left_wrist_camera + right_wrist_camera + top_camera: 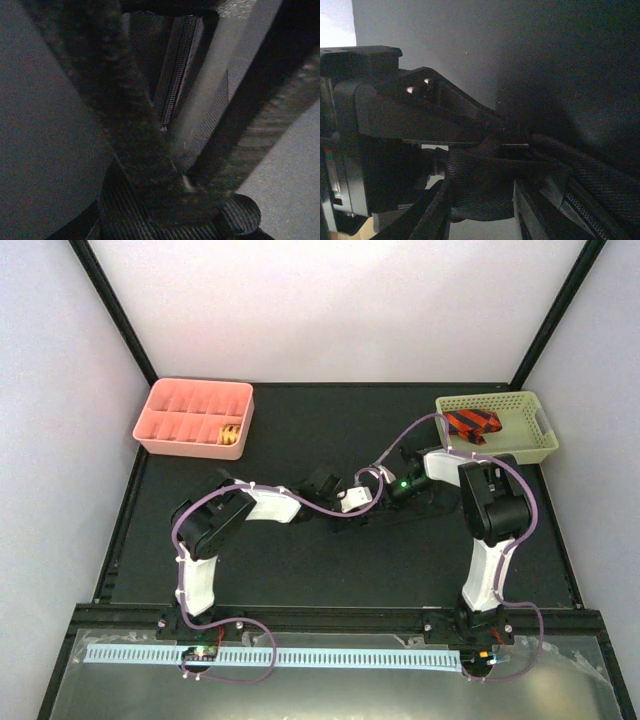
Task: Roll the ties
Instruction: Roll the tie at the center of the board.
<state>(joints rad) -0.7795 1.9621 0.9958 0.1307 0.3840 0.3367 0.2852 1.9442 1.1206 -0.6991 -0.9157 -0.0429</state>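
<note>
A dark striped tie (150, 220) is held between both grippers over the middle of the black mat (330, 570). In the top view it hardly shows against the mat. My left gripper (172, 185) is shut on the tie where its fingers converge, and it also shows in the top view (362, 502). My right gripper (480, 200) is shut on a rolled part of the same tie (480, 180), facing the left one closely (388, 498). A red and blue striped tie (471, 424) lies in the green basket (530, 445).
A pink divided tray (160, 425) stands at the back left with one rolled yellow-brown tie (231, 434) in a front compartment. The green basket is at the back right. Black frame posts rise at both back corners.
</note>
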